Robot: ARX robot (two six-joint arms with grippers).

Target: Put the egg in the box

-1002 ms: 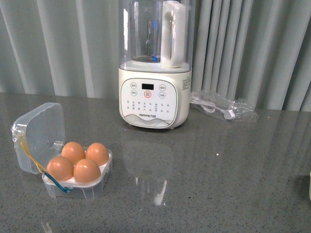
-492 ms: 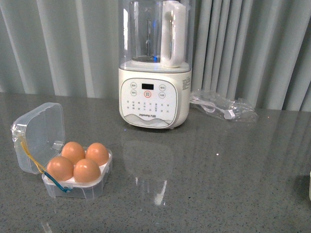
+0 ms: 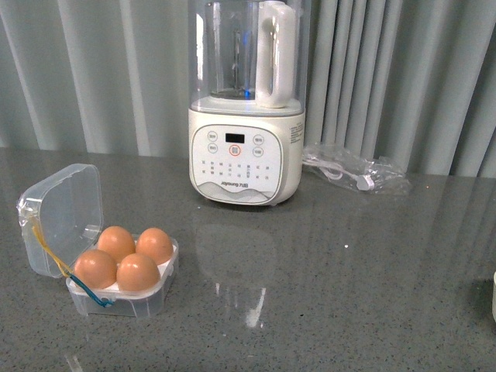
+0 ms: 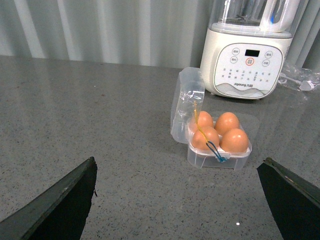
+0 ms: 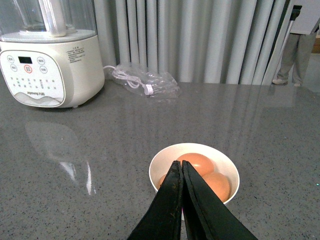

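Showing the box (image 3: 133, 304) full with four eggs (image 3: 138, 271), lid raised; left end effector (image 4: 178, 165) spread wide, right end effector (image 5: 180, 166) pinched together, empty.

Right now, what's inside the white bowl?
At least two brown eggs lie in the white bowl. The shut right gripper hangs in front, covering part of the inside, so any further eggs are hidden.
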